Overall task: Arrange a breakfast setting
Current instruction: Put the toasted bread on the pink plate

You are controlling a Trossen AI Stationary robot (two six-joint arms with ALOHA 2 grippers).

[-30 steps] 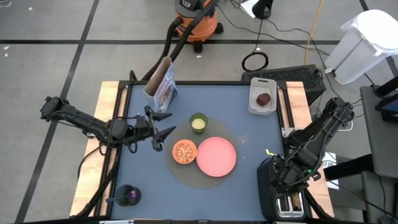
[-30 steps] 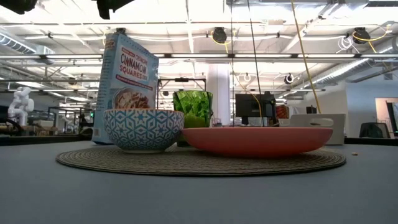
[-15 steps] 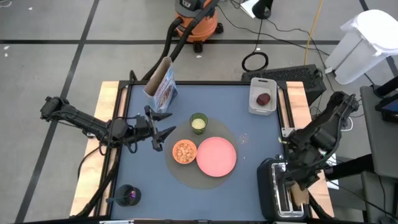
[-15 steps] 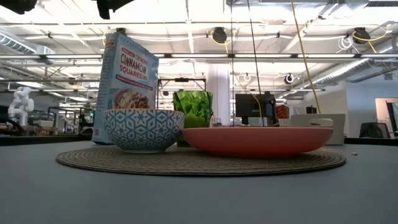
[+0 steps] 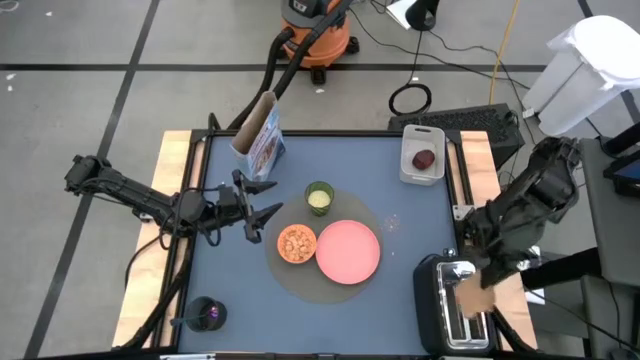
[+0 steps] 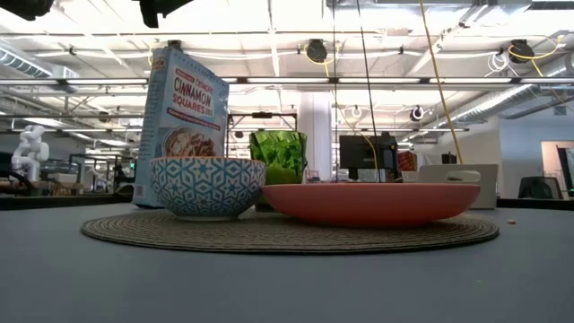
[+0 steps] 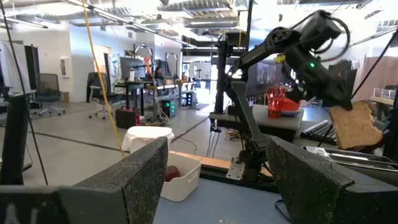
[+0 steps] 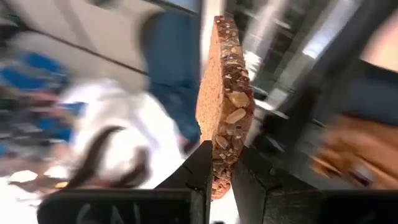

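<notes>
High view: we see the pink plate (image 5: 348, 250) on a round woven placemat (image 5: 385, 225), orange bowl (image 5: 296, 244) of cereal touching its left edge, green cup (image 5: 319, 198) just behind them. Cereal box (image 5: 261, 136) stands at the back-left of the table. Dark-red fruit (image 5: 425, 159) sits in a white tray (image 5: 410, 168) at the back-right. Spoon (image 5: 190, 321) rests in a dark holder (image 5: 206, 314) at the front-left corner. Left gripper (image 5: 268, 213) hangs left of the bowl, fingers spread, holding nothing. Right gripper (image 5: 489, 285) is above the black toaster (image 5: 448, 302) at the front-right corner, pinching the toast slice (image 5: 478, 298), which is clear of the slots.

Low view: bowl (image 6: 206, 186) and plate (image 6: 369, 203) side by side on the placemat (image 6: 287, 233), cup (image 6: 279, 155) behind, cereal box (image 6: 184, 115) behind the bowl. Neither gripper's fingertips show here.

Left wrist view: own fingers (image 7: 140, 180) wide apart, empty. Beyond them we see the white tray (image 7: 181, 180) with the fruit (image 7: 171, 174), and the right arm farther off with the toast slice (image 7: 354, 125) in the air.

Right wrist view: fingers (image 8: 202, 168) pressed on the lower edge of the seeded toast slice (image 8: 223, 106), held upright. Background too blurred, we cannot tell what is there.
</notes>
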